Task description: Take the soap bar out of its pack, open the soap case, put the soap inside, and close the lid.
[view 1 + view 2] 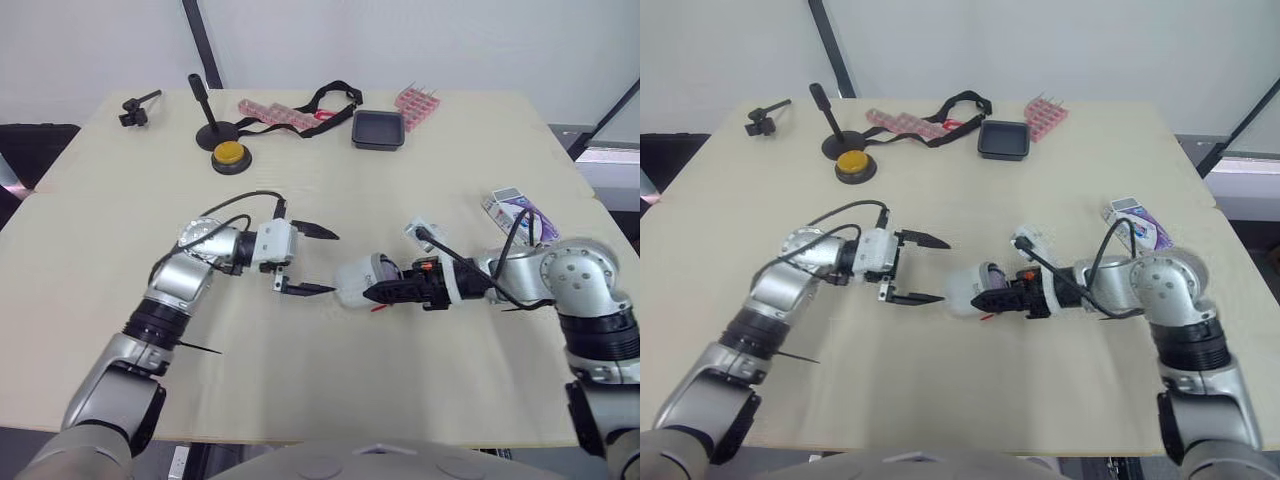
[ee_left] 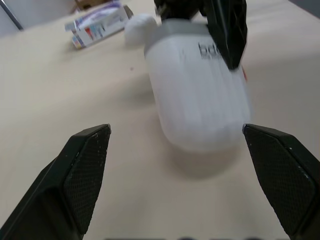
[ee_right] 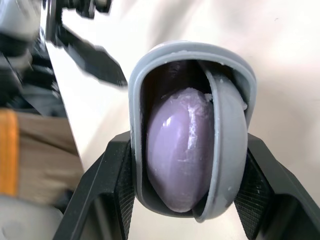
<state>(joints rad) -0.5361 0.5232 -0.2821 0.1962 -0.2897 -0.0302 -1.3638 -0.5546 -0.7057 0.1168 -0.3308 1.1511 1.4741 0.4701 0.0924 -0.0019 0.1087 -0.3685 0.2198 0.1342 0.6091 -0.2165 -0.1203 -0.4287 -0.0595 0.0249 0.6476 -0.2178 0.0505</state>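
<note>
At table [image 1: 330, 390] centre, right gripper [image 1: 385, 291], jaws clamped on soap case [image 1: 352, 280], soap bar [image 3: 177, 150] inside, left gripper [image 1: 333, 262] near, jaws wide.

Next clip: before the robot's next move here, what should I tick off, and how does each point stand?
1. Soap inside soap case: ok, the purple bar sits in it.
2. Right pincer grip on the case: ok, clamped on both sides.
3. Lid shut: not ok, the grey lid stands ajar across the opening.
4. Left pincer ready: ok, open, apart from the case, facing its closed end.
5. Soap pack out of the way: ok, on the table beside the right arm.
6. Lid latch: cannot tell.
</note>
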